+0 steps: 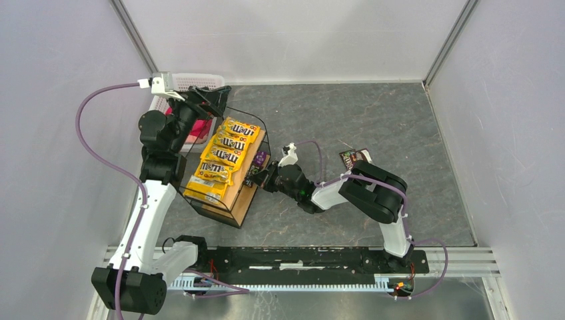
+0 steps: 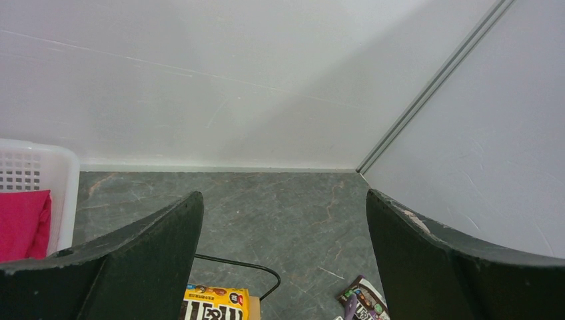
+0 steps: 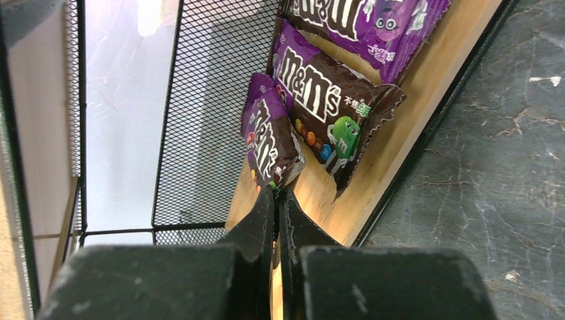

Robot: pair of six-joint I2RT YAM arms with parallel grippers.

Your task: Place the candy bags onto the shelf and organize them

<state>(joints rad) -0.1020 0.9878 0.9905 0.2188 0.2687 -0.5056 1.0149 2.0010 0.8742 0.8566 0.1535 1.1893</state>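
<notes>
Our right gripper [image 3: 276, 193] pinches the near edge of a bag [image 3: 270, 143] — straight ahead on the lower shelf [image 3: 320, 200], long axis pointing away — while our left gripper [image 2: 283, 200] hangs open.

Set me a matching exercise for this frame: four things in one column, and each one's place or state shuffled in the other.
Things:
1. yellow candy bags
2. pink cloth
3. loose dark candy bag
4. left tool

Places or states:
A. open, holding nothing
B. lying on the table
C. on the top tier of the shelf
D. inside the white basket

Pairs: 1-C, 2-D, 3-B, 4-A
</notes>
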